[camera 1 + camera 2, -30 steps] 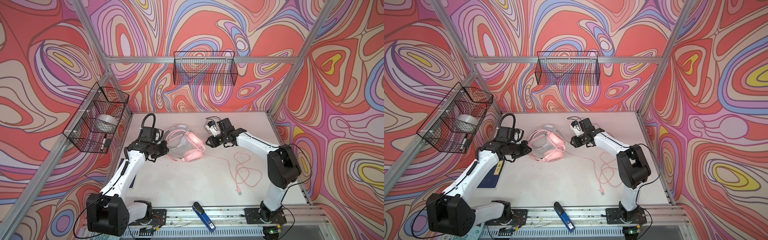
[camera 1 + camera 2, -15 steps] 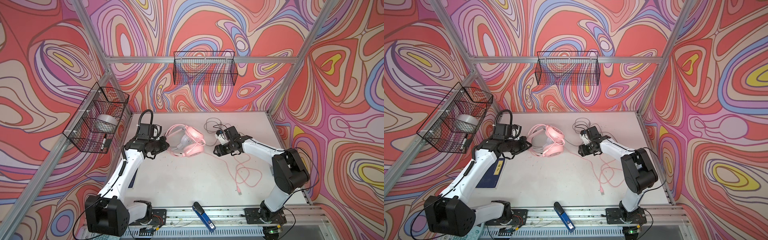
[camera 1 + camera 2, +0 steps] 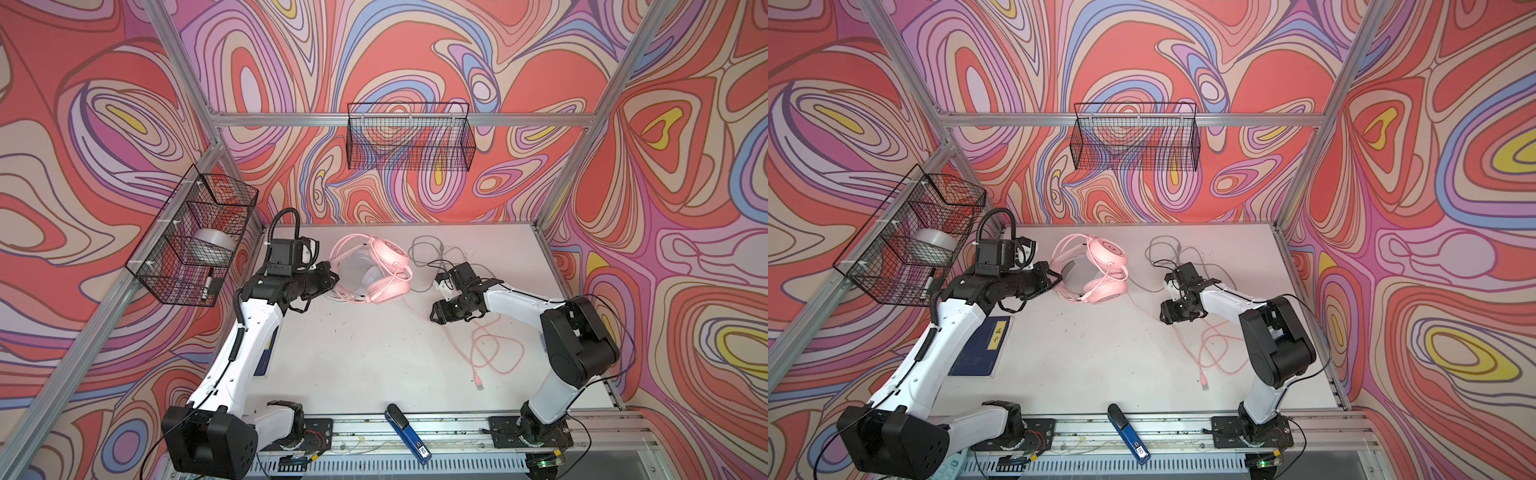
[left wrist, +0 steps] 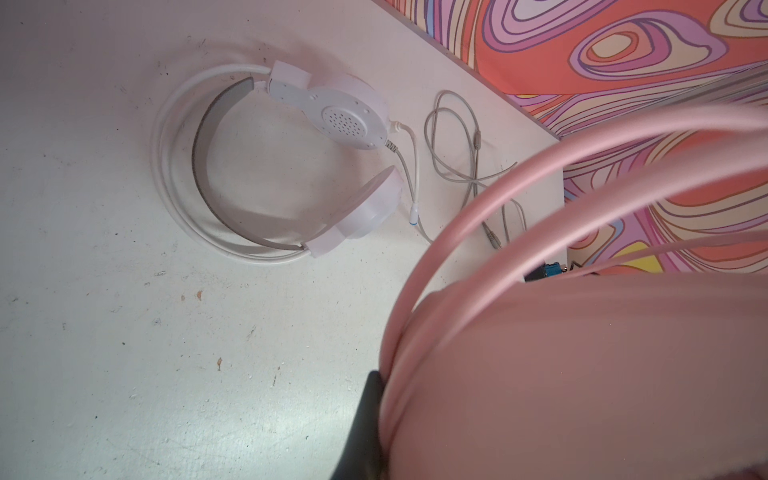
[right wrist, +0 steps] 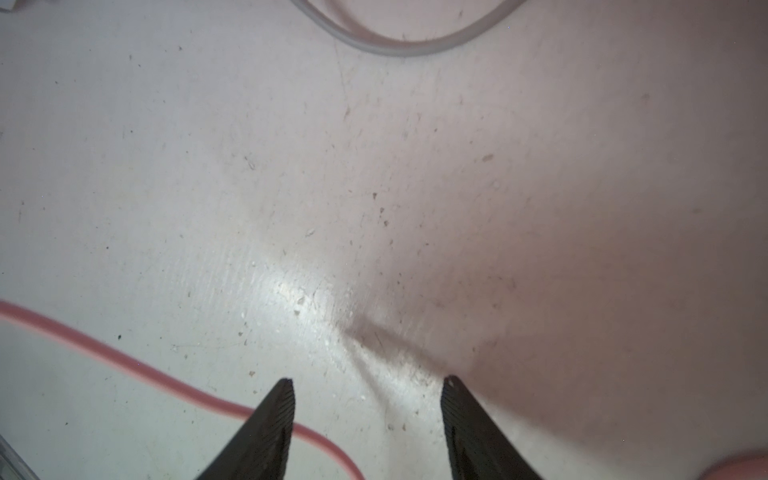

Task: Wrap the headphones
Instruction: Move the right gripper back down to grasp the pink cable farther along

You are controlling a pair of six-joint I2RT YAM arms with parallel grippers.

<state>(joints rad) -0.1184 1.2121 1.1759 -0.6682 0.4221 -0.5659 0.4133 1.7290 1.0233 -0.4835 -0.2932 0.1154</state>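
**Light Frame Held, Limp Cable Loose**

Our left gripper (image 3: 327, 282) is clamped on the headband (image 4: 498, 187) of the pink headset (image 3: 388, 258). That headset stands tilted over the white headset (image 4: 349, 118) on the table (image 3: 374, 357). Our right gripper (image 5: 368, 380) is spread wide and empty, well apart from the pink headset and just beside its pink cable (image 3: 494, 345). We judge the headset light and springy. The cable looks thin and limp, best pinched low against the table.
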